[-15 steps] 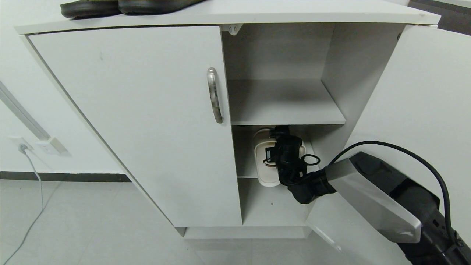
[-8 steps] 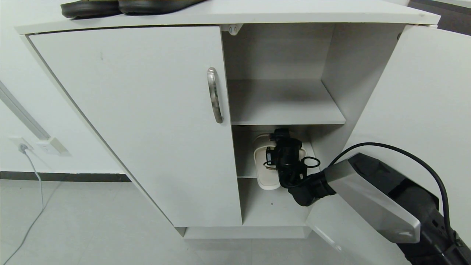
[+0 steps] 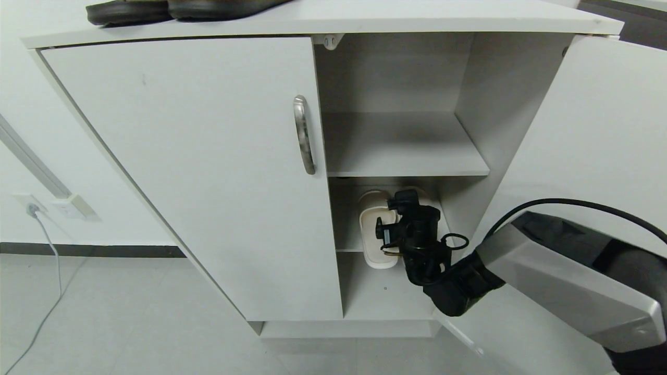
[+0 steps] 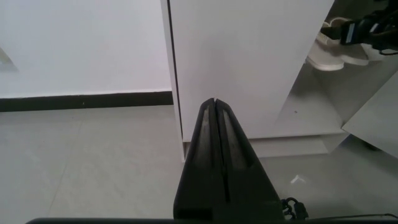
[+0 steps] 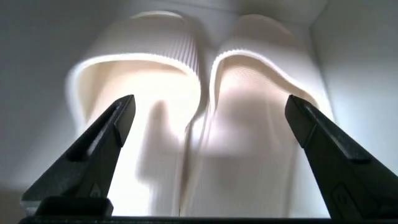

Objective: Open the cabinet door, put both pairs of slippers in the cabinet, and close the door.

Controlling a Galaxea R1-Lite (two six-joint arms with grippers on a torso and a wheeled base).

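A pair of white slippers (image 3: 372, 245) (image 5: 205, 143) lies side by side on the cabinet's lower shelf (image 3: 346, 242), behind the open right door (image 3: 589, 156). My right gripper (image 3: 398, 202) (image 5: 208, 102) hovers just in front of them, open and holding nothing, with one finger on each side of the pair. A dark pair of slippers (image 3: 156, 9) rests on the cabinet top at the back left. My left gripper (image 4: 214, 104) is shut and empty, low over the floor in front of the closed left door (image 4: 249, 56).
The left door (image 3: 198, 172) with its metal handle (image 3: 304, 134) is closed. The upper shelf (image 3: 401, 146) and the cabinet's bottom board (image 3: 375, 297) are bare. A wall socket with a cable (image 3: 31, 208) sits low on the left wall.
My right gripper has opened and moved slightly to the right. The white slippers stay on the lower shelf.
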